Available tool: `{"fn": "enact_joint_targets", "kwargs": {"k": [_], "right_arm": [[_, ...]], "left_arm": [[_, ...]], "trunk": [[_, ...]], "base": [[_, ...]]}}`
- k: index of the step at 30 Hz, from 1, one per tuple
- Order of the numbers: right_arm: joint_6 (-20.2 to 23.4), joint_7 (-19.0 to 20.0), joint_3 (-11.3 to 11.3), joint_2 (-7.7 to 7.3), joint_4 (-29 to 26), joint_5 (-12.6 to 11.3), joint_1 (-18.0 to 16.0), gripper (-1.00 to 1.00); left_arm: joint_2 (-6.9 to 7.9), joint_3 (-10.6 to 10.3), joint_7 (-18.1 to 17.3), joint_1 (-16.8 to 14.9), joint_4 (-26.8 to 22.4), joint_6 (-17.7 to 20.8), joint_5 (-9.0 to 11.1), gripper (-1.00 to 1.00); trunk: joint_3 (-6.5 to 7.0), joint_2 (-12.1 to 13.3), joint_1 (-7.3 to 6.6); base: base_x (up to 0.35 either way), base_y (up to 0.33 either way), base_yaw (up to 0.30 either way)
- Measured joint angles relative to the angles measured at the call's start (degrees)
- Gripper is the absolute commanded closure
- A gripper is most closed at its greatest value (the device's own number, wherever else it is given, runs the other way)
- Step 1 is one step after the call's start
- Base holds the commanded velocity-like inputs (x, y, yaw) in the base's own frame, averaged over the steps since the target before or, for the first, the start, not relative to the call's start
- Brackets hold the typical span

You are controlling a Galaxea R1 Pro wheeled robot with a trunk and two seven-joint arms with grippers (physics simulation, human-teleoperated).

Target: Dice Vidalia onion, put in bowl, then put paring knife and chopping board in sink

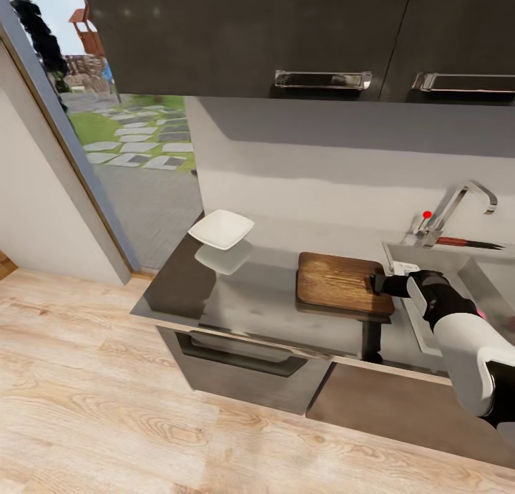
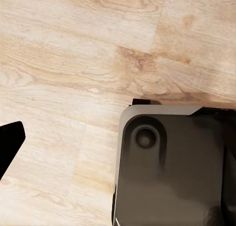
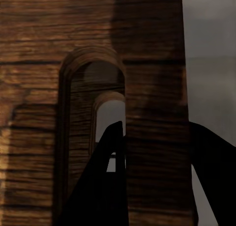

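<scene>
Pinching the board (image 1: 342, 283) at its slotted end, the right tool (image 1: 380, 284) straddles the rim, one finger (image 3: 110, 172) through the hole. That thin grip could let it swing, striking the sink (image 1: 458, 265) edge or knife (image 1: 465, 243).

I've got the grey countertop (image 1: 250, 293), chopping board (image 1: 340, 283) held just above it left of the sink (image 1: 458, 265), white bowl (image 1: 221, 229) further left, paring knife (image 1: 468, 243) behind the sink

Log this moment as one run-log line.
right pincer: at board handle end, holding it up | knife: behind sink | bowl: empty
</scene>
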Motion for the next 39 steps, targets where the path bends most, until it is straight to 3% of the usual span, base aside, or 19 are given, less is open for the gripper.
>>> {"fn": "enact_joint_targets", "kwargs": {"k": [20,21,39], "right_arm": [[0.0,0.1,-0.1,-0.01,0.0,0.1,0.0,1.00],[0.0,0.1,-0.1,-0.01,0.0,0.1,0.0,-1.00],[0.0,0.1,-0.1,-0.04,0.0,0.1,0.0,-1.00]], "left_arm": [[0.00,0.0,0.0,0.0,0.0,0.0,0.0,-1.00],[0.00,0.0,0.0,0.0,0.0,0.0,0.0,-1.00],[0.00,0.0,0.0,0.0,0.0,0.0,0.0,-1.00]], "trunk": [[0.00,0.0,0.00],[0.00,0.0,0.00],[0.00,0.0,0.00]], "base": [[0.000,0.000,0.000],[0.000,0.000,0.000],[0.000,0.000,0.000]]}}
